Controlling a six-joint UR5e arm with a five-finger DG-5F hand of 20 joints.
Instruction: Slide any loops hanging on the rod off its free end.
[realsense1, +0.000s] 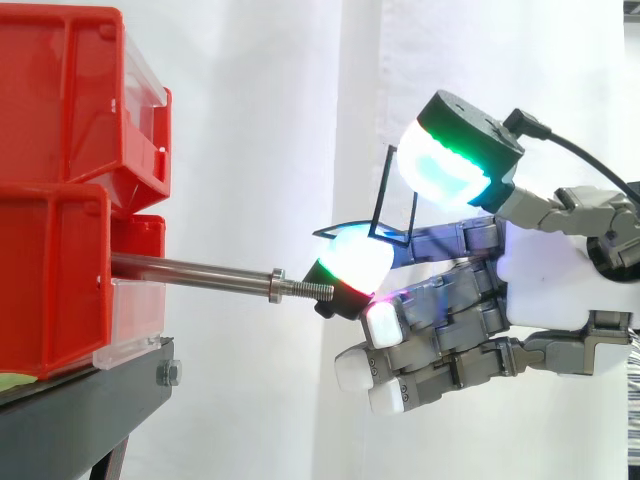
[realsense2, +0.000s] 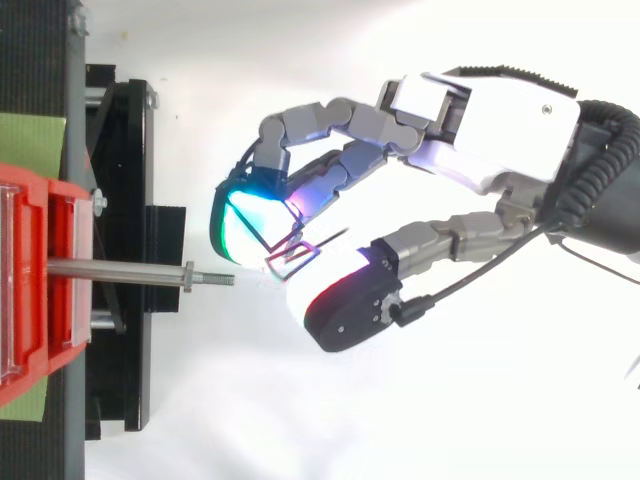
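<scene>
pinching a thin wire loop (realsense2: 292, 256) just off the rod's free end

at left of frame, red bins (realsense1: 60, 100) stacked on a black stand (realsense1: 80, 410); at right, hand (realsense1: 545, 270) curled in, nipping the wire loop between a glowing finger pad (realsense2: 238, 222) and the thumb (realsense2: 330, 300); from the bins toward centre, steel rod (realsense1: 190, 270) with a threaded tip, nothing seen hanging on it; just right of that tip and apart from it, the wire loop. judged very light, stiff enough to keep its angular shape yet easily bent, slick and apt to twist between fat pads; best held by one straight side, squeezed gently, kept clear of the threads for fear of snagging.
</scene>
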